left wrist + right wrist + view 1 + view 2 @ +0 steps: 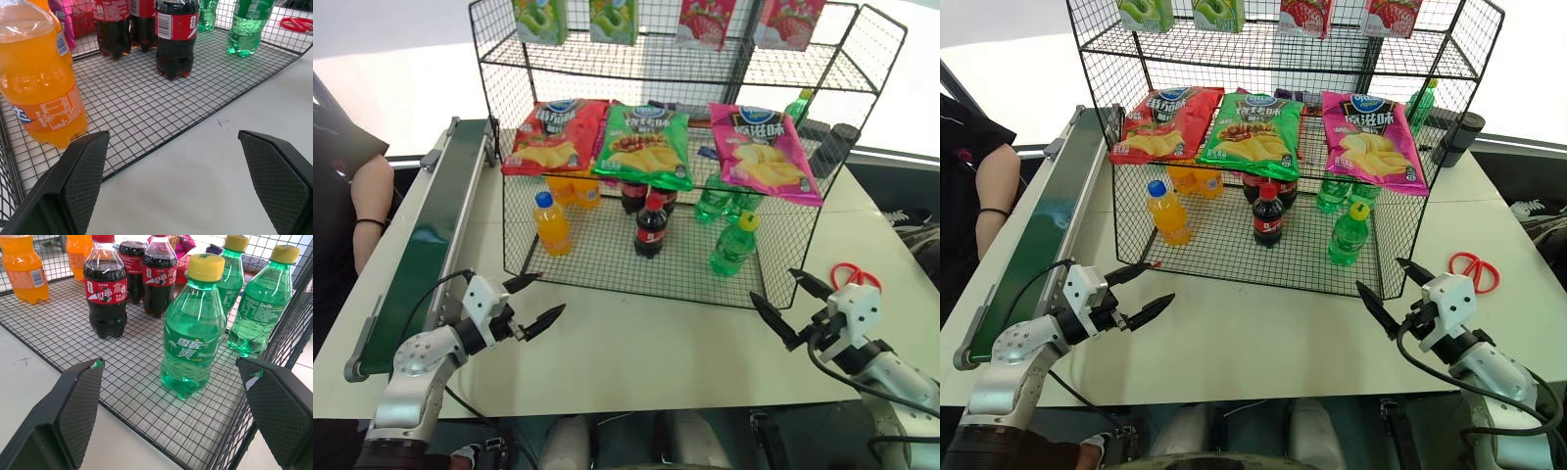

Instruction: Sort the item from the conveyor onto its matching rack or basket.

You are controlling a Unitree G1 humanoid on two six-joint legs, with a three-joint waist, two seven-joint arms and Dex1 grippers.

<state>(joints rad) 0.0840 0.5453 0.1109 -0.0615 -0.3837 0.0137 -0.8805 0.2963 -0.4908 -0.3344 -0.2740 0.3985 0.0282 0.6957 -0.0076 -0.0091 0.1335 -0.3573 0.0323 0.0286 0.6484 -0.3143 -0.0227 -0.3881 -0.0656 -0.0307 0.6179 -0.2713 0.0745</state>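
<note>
The green bottle (193,333) with a yellow cap stands upright on the black wire rack's (597,250) bottom shelf at the front right, with two more green bottles (259,308) behind it. The dark green conveyor (440,225) runs along the table's left side and its belt is bare. My left gripper (546,296) hovers open and empty over the table in front of the rack's left corner. My right gripper (771,284) is open and empty just before the rack's front right corner, facing the green bottle without touching it.
Orange bottles (550,223) and cola bottles (651,227) stand on the same shelf. Three chip bags (644,145) hang from the tier above. Red scissors (855,276) lie on the table to the right. A person's arm (367,211) rests beyond the conveyor.
</note>
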